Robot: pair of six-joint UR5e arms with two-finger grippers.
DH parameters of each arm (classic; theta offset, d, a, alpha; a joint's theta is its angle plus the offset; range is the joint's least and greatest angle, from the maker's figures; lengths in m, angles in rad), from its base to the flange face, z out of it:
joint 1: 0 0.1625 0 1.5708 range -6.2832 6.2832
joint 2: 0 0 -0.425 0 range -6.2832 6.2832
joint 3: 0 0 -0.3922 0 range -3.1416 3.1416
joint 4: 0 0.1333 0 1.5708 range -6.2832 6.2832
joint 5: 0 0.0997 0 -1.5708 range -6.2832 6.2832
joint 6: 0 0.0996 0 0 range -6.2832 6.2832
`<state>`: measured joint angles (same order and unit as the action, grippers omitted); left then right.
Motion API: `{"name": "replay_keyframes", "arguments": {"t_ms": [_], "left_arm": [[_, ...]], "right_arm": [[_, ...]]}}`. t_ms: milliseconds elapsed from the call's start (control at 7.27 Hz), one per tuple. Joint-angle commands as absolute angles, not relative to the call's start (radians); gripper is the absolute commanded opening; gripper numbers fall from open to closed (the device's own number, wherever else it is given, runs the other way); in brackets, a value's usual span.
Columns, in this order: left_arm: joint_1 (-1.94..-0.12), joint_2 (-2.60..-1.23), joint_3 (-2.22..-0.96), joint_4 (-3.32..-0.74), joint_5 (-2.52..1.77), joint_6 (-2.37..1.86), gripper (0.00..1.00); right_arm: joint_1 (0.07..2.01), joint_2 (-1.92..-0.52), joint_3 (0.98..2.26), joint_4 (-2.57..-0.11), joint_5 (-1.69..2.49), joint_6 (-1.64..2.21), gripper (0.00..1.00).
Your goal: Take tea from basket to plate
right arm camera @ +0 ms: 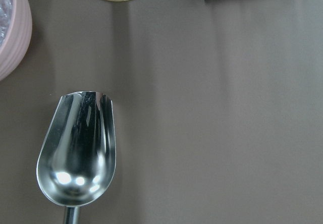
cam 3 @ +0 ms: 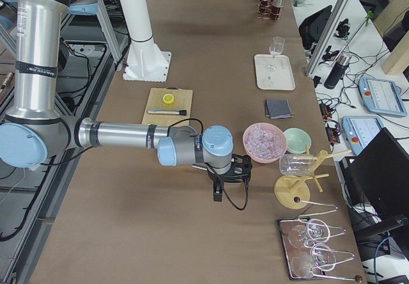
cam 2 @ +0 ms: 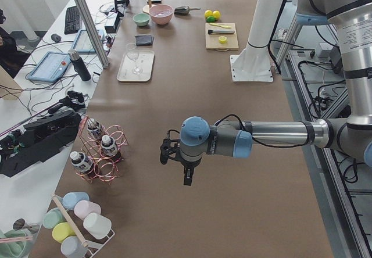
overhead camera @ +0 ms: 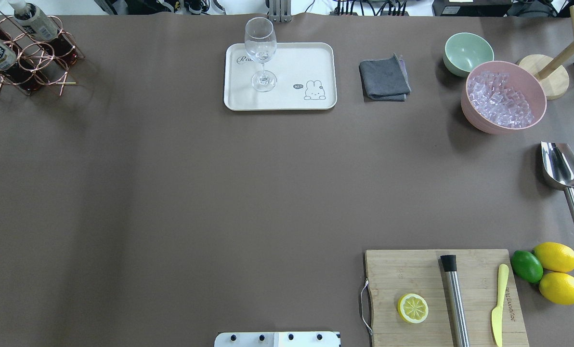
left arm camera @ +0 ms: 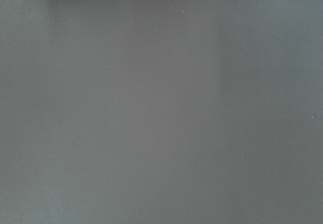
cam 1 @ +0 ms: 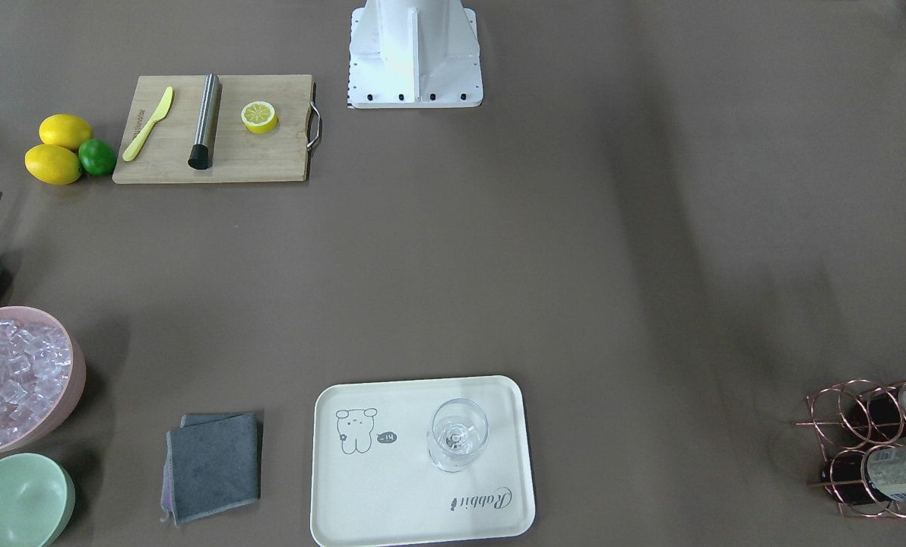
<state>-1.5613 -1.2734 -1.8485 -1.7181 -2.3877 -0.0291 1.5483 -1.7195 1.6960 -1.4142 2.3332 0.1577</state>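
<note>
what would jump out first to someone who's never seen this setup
A clear stemmed glass stands upright on the cream tray at the far middle of the table, and it draws the eye first. In the overhead view's far left corner, the copper wire basket holds bottles of dark tea. On the right are a pink bowl heaped with ice and bright lemons beside the cutting board.

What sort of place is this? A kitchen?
Probably a robotics lab staged as a drinks counter: a robot arm over the table, a keyboard and cables beside it, and an ice bowl, lemons and glass laid out.
</note>
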Motion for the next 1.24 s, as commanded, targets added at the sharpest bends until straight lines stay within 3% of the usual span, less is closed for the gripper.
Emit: {"name": "replay_keyframes", "arguments": {"t_ms": [0,1101], "left_arm": [[-1.565,-1.267,-1.853,-1.718,-2.355,-0.028,0.98],[-1.568,-1.24,-1.844,-1.721,-2.356,-0.029,0.98]], "right_arm": [[1.552,-1.718,1.695,-1.42,2.342,0.155,1.0],[1.552,-1.721,1.687,-1.407,2.318,0.155,1.0]]}}
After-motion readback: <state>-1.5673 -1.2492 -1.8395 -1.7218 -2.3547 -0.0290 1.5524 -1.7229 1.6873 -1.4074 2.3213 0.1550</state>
